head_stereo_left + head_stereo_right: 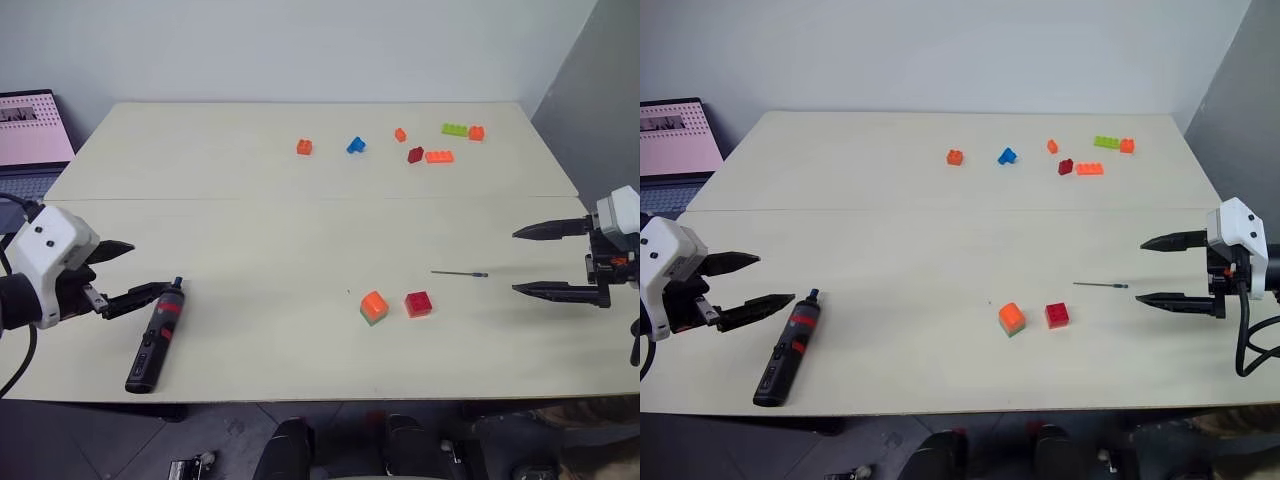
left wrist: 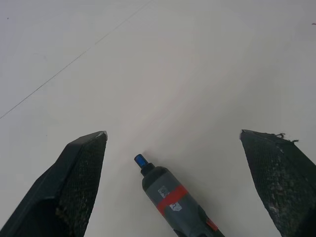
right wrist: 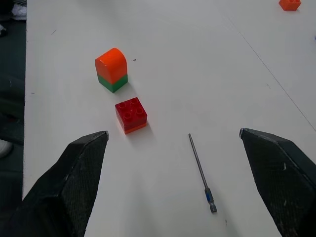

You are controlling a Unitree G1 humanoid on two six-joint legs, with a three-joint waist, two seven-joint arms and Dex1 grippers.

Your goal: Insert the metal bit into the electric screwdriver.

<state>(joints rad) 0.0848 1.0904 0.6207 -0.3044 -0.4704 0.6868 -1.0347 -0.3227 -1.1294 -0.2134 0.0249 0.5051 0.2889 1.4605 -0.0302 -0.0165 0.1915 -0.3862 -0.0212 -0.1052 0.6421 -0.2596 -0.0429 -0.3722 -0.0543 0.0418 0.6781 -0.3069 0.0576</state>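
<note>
You are just starting: nothing is picked up yet. The screwdriver [image 1: 155, 340] is lying flat on the table [image 1: 250, 260], far left of the red block [image 1: 418, 303]. The bit [image 1: 459, 273] is lying just right of that block. Your left gripper [image 1: 128, 272] and right gripper [image 1: 528, 260] are both hanging wide open, holding nothing. You are still needing to grab both and join them.

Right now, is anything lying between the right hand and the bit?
No. In the right wrist view the bit lies on bare table between the open right hand's fingers; the red block sits off to one side.
</note>
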